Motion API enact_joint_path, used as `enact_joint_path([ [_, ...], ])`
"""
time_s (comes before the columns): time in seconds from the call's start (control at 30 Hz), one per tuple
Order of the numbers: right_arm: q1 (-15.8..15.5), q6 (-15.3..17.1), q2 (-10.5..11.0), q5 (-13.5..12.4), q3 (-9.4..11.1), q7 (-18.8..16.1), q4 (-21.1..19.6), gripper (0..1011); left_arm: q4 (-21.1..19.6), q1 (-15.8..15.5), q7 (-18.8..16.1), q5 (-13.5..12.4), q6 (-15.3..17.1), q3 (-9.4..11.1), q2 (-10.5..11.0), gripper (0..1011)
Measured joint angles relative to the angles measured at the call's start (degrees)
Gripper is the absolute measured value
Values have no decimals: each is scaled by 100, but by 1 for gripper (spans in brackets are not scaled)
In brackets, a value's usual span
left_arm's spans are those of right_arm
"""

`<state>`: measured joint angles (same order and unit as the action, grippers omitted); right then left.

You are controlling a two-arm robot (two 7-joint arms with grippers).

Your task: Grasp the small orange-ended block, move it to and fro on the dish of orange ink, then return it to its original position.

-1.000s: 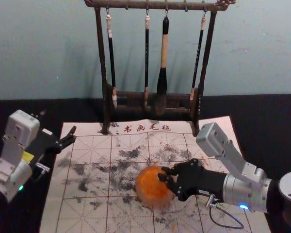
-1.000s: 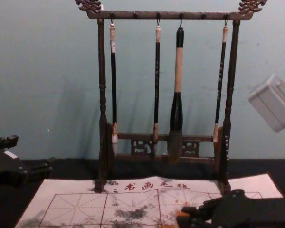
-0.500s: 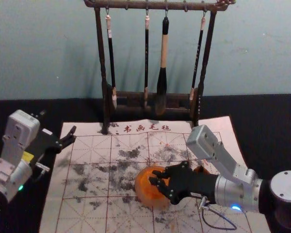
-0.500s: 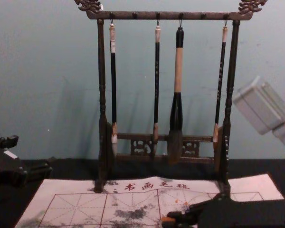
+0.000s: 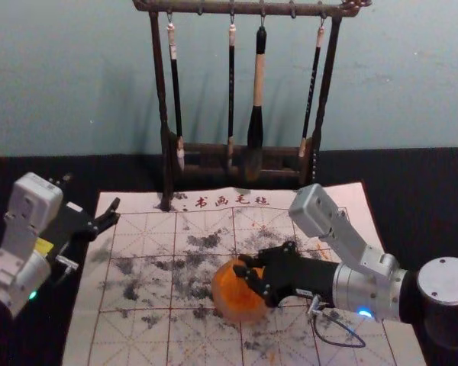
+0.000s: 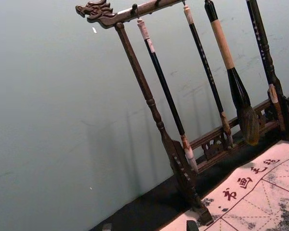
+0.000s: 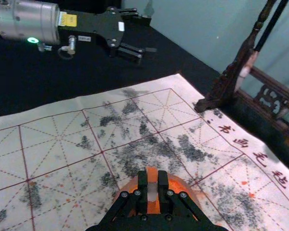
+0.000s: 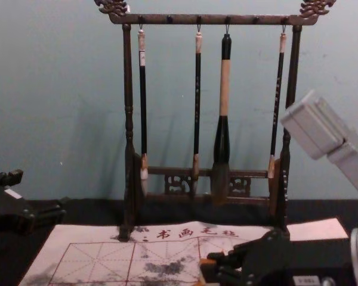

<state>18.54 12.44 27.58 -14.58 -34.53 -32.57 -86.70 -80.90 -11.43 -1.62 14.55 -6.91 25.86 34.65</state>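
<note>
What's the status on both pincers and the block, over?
Right pincer shut on orange-ended block, at orange ink dish. Left pincer open, idle at left. Brush rack stands behind, not obstructing.

The background is formed by a plain, pale blue-green wall (image 5: 61, 84), on which faint, soft-edged shadows are cast and a few small marks can be seen. Below it, a black table surface (image 5: 431, 179) is spread. On this, a whitish mat (image 5: 130, 347) is laid, printed with a red grid and red characters and stained with dark and orange smudges. At its far edge, a dark brown carved wooden rack (image 8: 128, 89) is stood, from which four long-handled brushes (image 8: 225, 89) are hung.
</note>
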Motion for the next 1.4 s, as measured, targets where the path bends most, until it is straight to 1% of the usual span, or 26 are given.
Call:
enact_joint_path([
  [0.4,-9,11,-4,-60,98,71,13,78,0,0,0,0,0,0,0,1001],
  [0.53,-59,28,21,-107,155,108,-51,78,0,0,0,0,0,0,0,1001],
  [0.6,-108,53,54,-156,220,144,-125,78,0,0,0,0,0,0,0,1001],
  [0.63,-153,72,88,-203,285,181,-188,78,0,0,0,0,0,0,0,1001],
  [0.67,-153,72,88,-203,285,181,-188,78,0,0,0,0,0,0,0,1001],
  [0.83,-361,153,256,-383,569,352,-476,78,0,0,0,0,0,0,0,1001],
  [0.87,-433,171,316,-435,660,403,-573,78,0,0,0,0,0,0,0,1001],
  [1.0,-607,205,456,-551,874,521,-773,78,0,0,0,0,0,0,0,1001],
  [1.03,-666,208,501,-580,941,551,-829,78,0,0,0,0,0,0,0,1001],
  [1.1,-854,216,635,-686,1149,656,-1015,78,0,0,0,0,0,0,0,1001],
  [1.23,-1071,216,772,-802,1365,746,-1190,78,0,0,0,0,0,0,0,1001],
  [1.27,-1159,211,830,-845,1452,774,-1255,78,0,0,0,0,0,0,0,1001],
  [1.33,-1292,200,910,-897,1554,807,-1341,78,0,0,0,0,0,0,0,1001],
  [1.4,-1370,191,956,-929,1613,818,-1396,78,0,0,0,0,0,0,0,1001],
])
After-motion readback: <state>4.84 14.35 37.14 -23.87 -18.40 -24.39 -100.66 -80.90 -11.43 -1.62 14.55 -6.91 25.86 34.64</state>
